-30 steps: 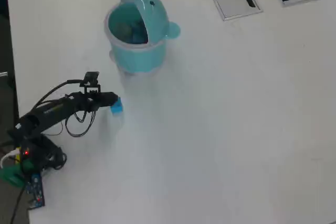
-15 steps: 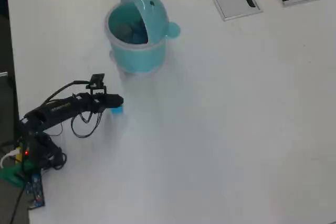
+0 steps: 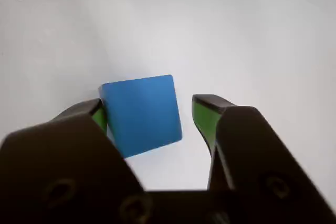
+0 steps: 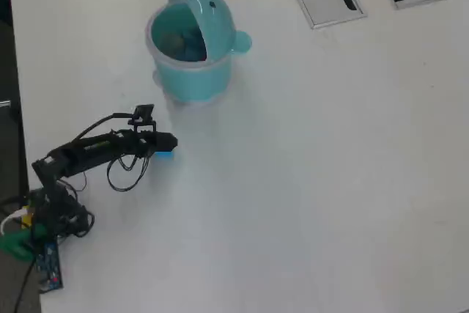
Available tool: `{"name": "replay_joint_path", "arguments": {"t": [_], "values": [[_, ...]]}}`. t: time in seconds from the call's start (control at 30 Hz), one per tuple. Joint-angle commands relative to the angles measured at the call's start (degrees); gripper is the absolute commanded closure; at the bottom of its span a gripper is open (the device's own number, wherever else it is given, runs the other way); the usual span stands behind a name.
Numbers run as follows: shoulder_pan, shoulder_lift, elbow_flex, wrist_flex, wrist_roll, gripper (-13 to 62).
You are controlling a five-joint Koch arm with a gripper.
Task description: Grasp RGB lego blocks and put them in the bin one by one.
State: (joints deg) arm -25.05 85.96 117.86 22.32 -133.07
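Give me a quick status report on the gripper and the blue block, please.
Gripper open, jaws either side of blue block; gap on one side, not clamped. Bin apart from the arm, swing lid tilted. Nothing between.

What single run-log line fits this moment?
hand: open around blue block | left pad touching, right pad apart | bin: upright beyond arm | block not in bin

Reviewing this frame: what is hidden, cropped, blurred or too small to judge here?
- Grip on the blue block: in the wrist view it touches the left pad, with a gap to the right pad; whether the claw holds it is unclear.
- Overhead view: the arm covers most of the block; the claw is too small to read.
- Bin: its contents are blurred shapes, partly under the lid.
- Red and yellow-green blocks: not identifiable in either view.
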Motion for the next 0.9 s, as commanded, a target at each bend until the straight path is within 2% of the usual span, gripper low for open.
{"name": "replay_joint_path", "arguments": {"t": [0.0,0.27,0.47,0.87], "values": [[0.09,0.26,-5.10,-2.29,-0.09,20.5],[0.18,-1.76,-4.48,-2.02,0.35,25.3],[-0.53,-1.05,-4.83,-0.44,1.85,34.7],[-6.15,7.82,-5.10,-1.14,8.53,36.8]]}}
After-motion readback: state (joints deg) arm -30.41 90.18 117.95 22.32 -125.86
